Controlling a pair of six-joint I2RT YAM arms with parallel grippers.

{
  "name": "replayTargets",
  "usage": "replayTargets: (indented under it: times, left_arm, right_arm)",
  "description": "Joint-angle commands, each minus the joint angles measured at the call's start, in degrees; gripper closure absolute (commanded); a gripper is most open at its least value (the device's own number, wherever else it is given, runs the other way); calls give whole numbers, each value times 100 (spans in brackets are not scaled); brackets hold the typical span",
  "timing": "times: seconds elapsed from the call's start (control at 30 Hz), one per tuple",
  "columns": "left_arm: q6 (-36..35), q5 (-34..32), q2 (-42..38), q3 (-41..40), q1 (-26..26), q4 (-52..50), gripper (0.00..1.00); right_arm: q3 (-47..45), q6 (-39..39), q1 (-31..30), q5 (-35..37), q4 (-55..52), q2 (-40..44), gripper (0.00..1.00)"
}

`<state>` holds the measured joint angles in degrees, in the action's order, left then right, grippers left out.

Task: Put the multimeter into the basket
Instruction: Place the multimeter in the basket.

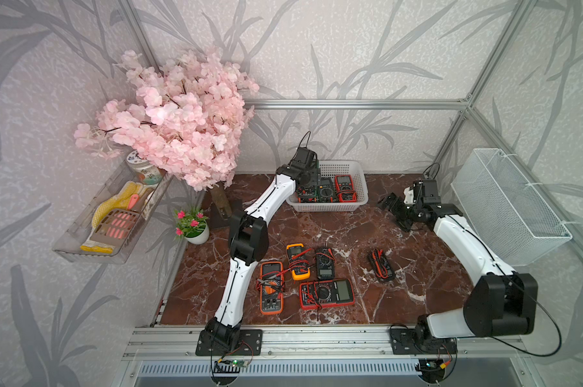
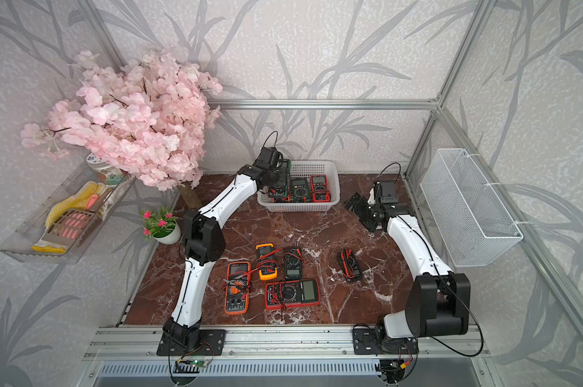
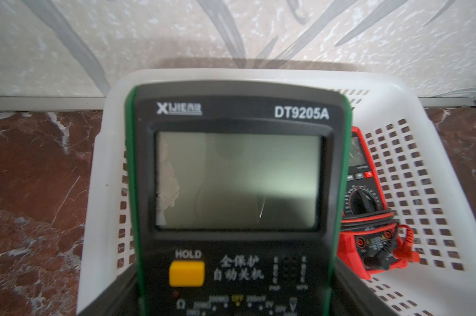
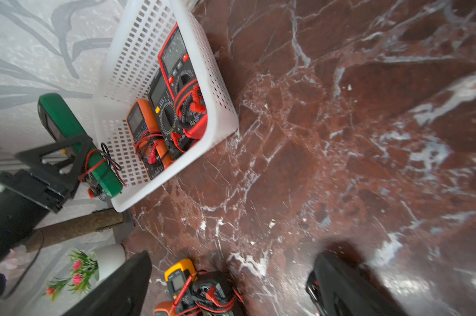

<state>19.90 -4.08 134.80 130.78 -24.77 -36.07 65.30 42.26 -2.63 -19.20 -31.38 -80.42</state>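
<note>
My left gripper [image 1: 308, 182] [image 3: 231, 301] is shut on a green-edged black multimeter [image 3: 236, 177] [image 4: 64, 123] with leads wrapped round it. It hangs tilted above the left end of the white perforated basket [image 1: 360, 201] [image 2: 330, 207] [image 3: 102, 164] [image 4: 138, 41]. Lying in the basket are a red multimeter [image 1: 345, 187] [image 3: 368, 197], a dark one [image 1: 326, 194] and an orange one [image 4: 146, 128]. My right gripper [image 1: 395, 209] [image 2: 360, 209] [image 4: 231, 287] is open and holds nothing, above the table to the right of the basket.
Several multimeters lie mid-table: orange [image 1: 271, 288], yellow [image 1: 296, 261], black [image 1: 325, 264], large red [image 1: 327, 294], small black [image 1: 380, 264]. A potted plant [image 1: 192, 228] and blossom tree [image 1: 182, 117] stand at the left. A wire-mesh bin [image 1: 508, 207] hangs on the right wall.
</note>
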Motion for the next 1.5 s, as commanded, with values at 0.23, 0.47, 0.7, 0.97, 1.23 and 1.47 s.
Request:
replayTargets:
  times: [0.23,0.47,0.7,0.97,1.23,1.47]
  left_arm:
    - [-91,-609,492,537,-22,-424,45]
    - [70,-604,718,718,-22,-664,22]
    - [280,-585,758,870,-13,-791,3]
    - [324,-576,512,912,0,-832,0]
    - [301,-546,-221,529,-10,-963,0]
    - [601,-603,-1565,-1023,-3,-917,0]
  right_arm:
    - [-281,-837,-118,325,-1085,491,1]
    - [-279,-1014,-297,487,-1394,423,1]
    - [-248,-1044,-325,751,-1650,361,1]
    - [-204,-1079,-334,684,-1681,387,1]
    - [-153,-1131,-464,617,-1670,474,1]
    - [-169,-1215,-830,717,-1605,535,1]
